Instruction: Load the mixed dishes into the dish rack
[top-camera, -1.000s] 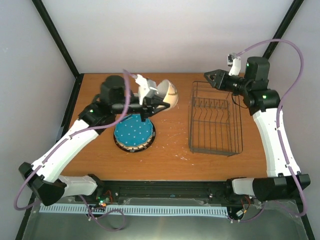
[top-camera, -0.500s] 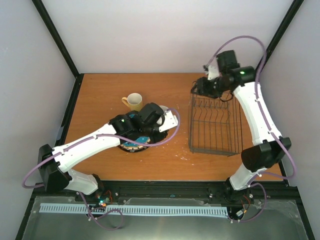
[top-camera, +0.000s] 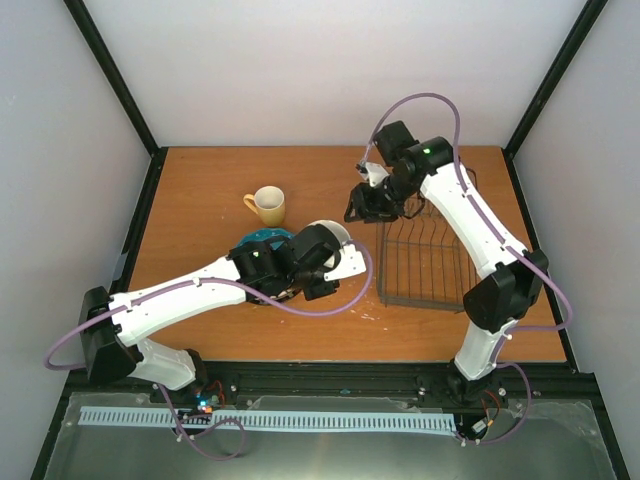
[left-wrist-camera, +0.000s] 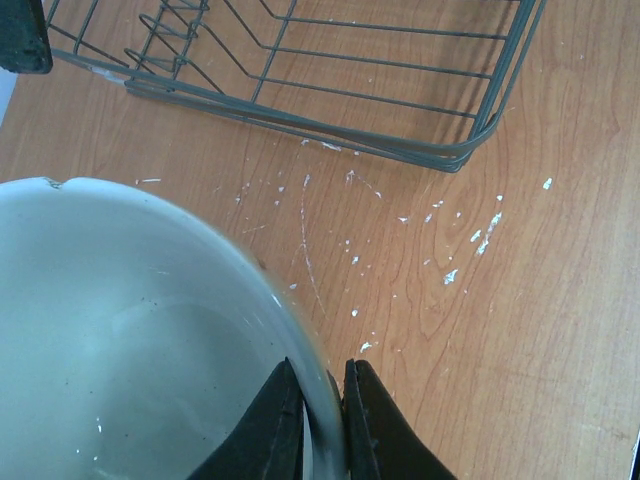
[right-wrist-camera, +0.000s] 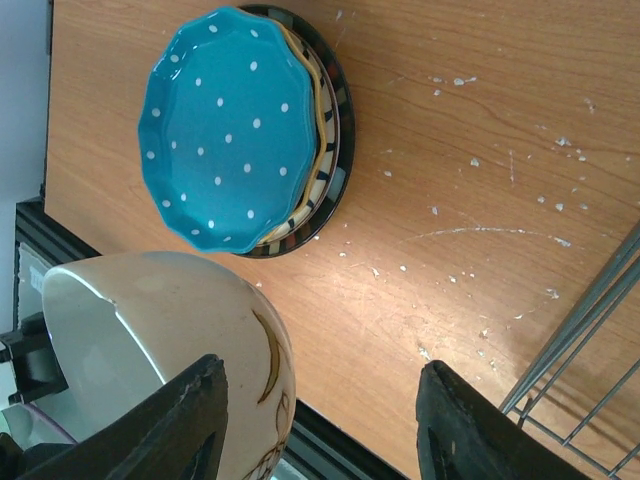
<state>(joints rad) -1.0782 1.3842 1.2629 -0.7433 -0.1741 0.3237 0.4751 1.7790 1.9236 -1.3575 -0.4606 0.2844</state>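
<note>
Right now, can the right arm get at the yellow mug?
Probably yes. The yellow mug stands alone on bare table, nothing between it and the open, empty right hand. The left hand, shut on the bowl, sits nearer the front, off that line. Reach that far is unsure.

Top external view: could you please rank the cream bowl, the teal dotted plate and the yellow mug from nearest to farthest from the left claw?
1. Cream bowl: pinched by its rim in the left claw.
2. Teal dotted plate: just to its left.
3. Yellow mug: farther off, back-left.
</note>
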